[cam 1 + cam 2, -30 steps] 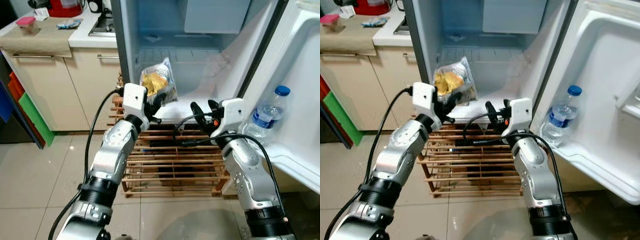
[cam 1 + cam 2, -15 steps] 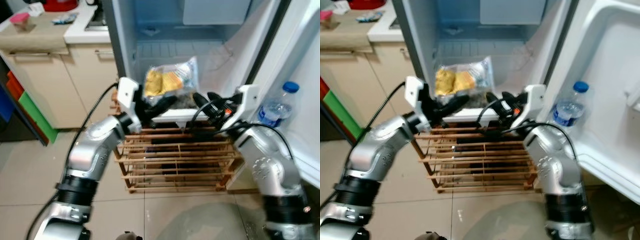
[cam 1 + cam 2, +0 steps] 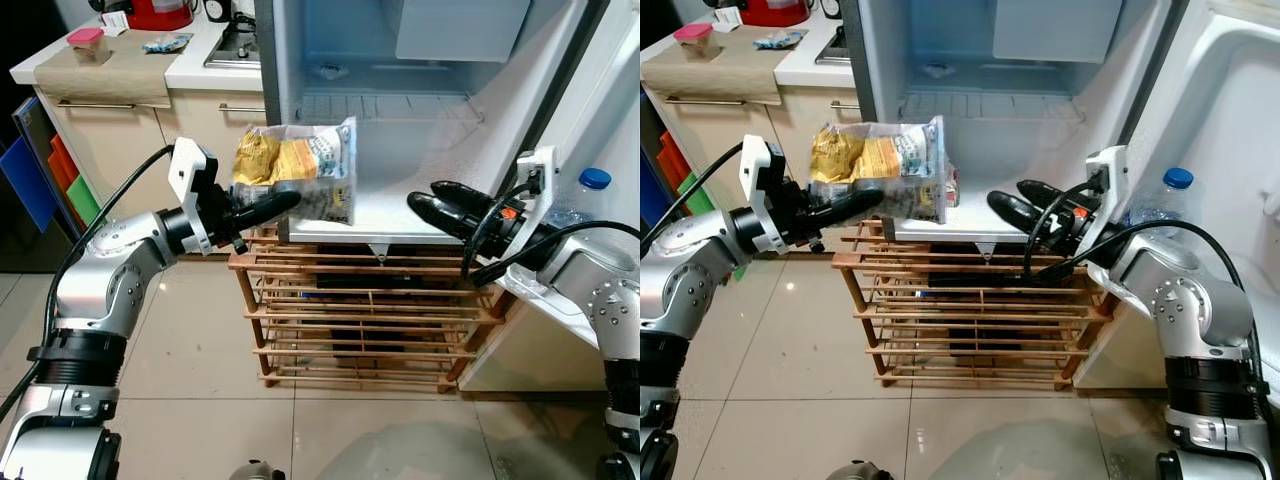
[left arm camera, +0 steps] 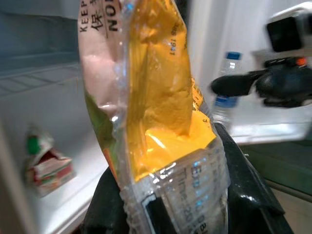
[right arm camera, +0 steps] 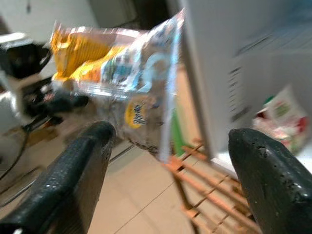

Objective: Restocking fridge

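Two grippers frame the open fridge (image 3: 300, 60) from either side. The left gripper (image 3: 285, 200) reaches in from the robot's left, its black fingers closed on the lower edge of a clear snack bag (image 3: 297, 175) with yellow contents (printed lettering partly legible in the left wrist view). The bag is held in the air, standing roughly upright, just in front of the left edge of the fridge opening and above the wooden rack (image 3: 365, 320) on the tiled floor. The right gripper (image 3: 435, 205) extends toward the fridge's lower shelf (image 3: 400, 205) from the robot's right; its two fingers stand well apart in the right wrist view and hold nothing. A small red-and-white carton (image 4: 46, 163) sits on the fridge shelf, well behind the bag. A water bottle with a blue cap (image 3: 1170, 205) stands in the door compartment (image 3: 1230, 150) behind the right arm. A kitchen counter (image 3: 130, 65) lies beside the fridge on the left.
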